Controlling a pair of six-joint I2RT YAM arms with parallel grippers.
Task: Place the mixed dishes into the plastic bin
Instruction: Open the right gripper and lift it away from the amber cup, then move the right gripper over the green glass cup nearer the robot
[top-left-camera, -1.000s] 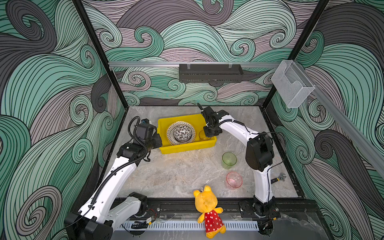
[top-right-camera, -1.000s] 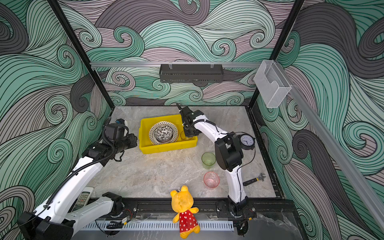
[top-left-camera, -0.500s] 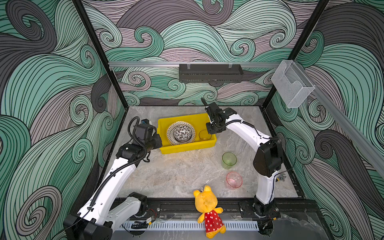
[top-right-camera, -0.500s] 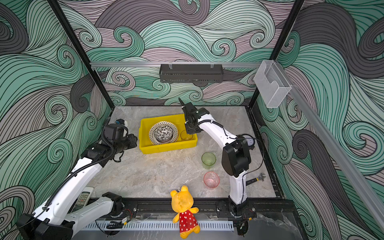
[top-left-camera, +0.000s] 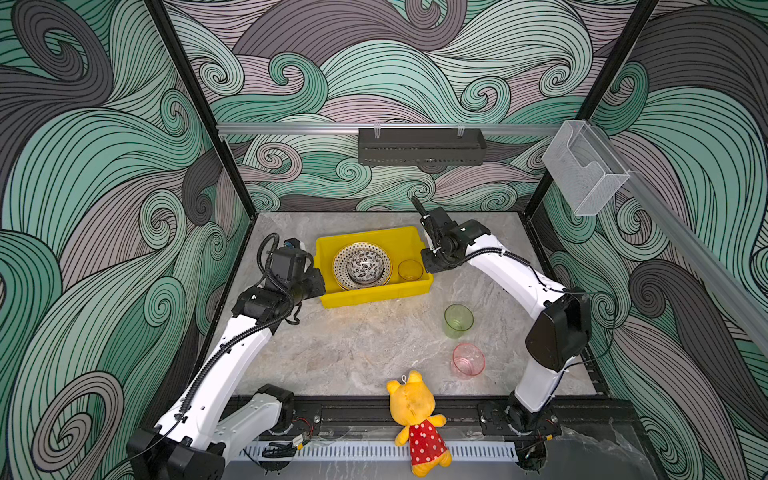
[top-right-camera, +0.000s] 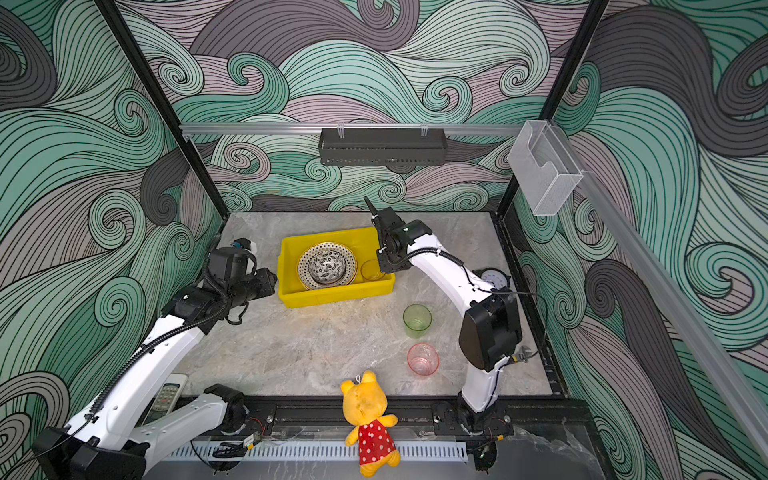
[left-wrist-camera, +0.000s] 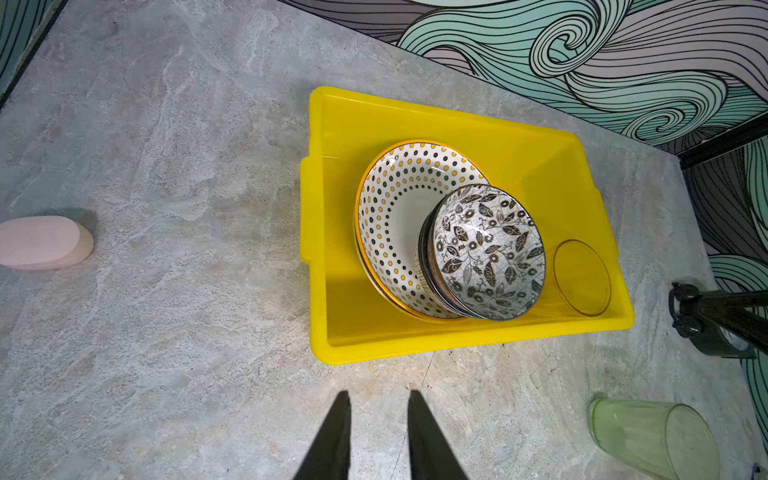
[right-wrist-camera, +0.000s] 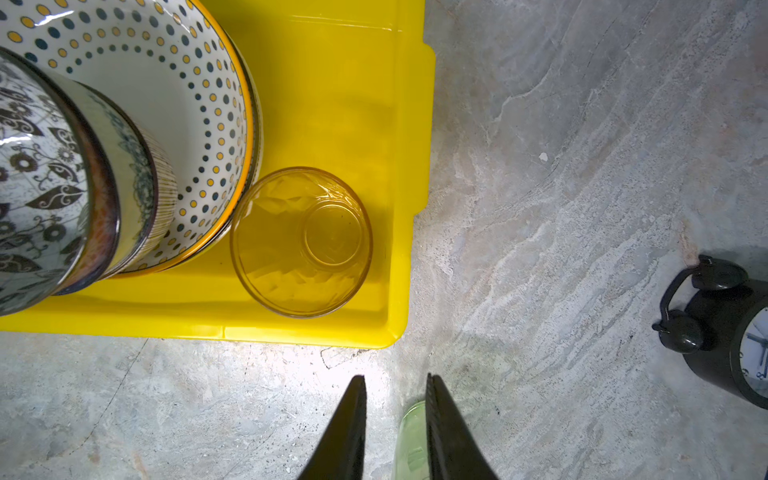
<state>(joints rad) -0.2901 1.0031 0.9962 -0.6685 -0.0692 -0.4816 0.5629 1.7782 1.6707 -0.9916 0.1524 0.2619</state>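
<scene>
The yellow plastic bin (top-left-camera: 365, 235) (left-wrist-camera: 415, 116) stands at the back middle of the table. Inside it, a black-white leafy bowl (top-left-camera: 365, 266) (left-wrist-camera: 486, 249) tops a stack of bowls on a dotted-rim plate (top-left-camera: 340, 259) (right-wrist-camera: 187, 70). An amber cup (top-left-camera: 410, 270) (right-wrist-camera: 301, 241) stands upright beside them. On the table to the right of the bin stand a green cup (top-left-camera: 458, 320) and a pink cup (top-left-camera: 468, 359). My right gripper (right-wrist-camera: 395, 378) hovers open and empty over the bin's right end. My left gripper (left-wrist-camera: 379, 395) is open and empty by the bin's left front corner.
A black alarm clock (top-right-camera: 492, 276) (right-wrist-camera: 731, 332) stands right of the bin. A yellow plush bear (top-left-camera: 415, 415) lies on the front rail and a remote control (top-right-camera: 166, 395) at the front left. A black rack (top-left-camera: 419, 145) and clear box (top-left-camera: 582, 170) hang on the walls.
My right gripper has drawn back to the right, away from the amber cup, which stays in the bin. Its elbow swung right. The left arm has not moved.
</scene>
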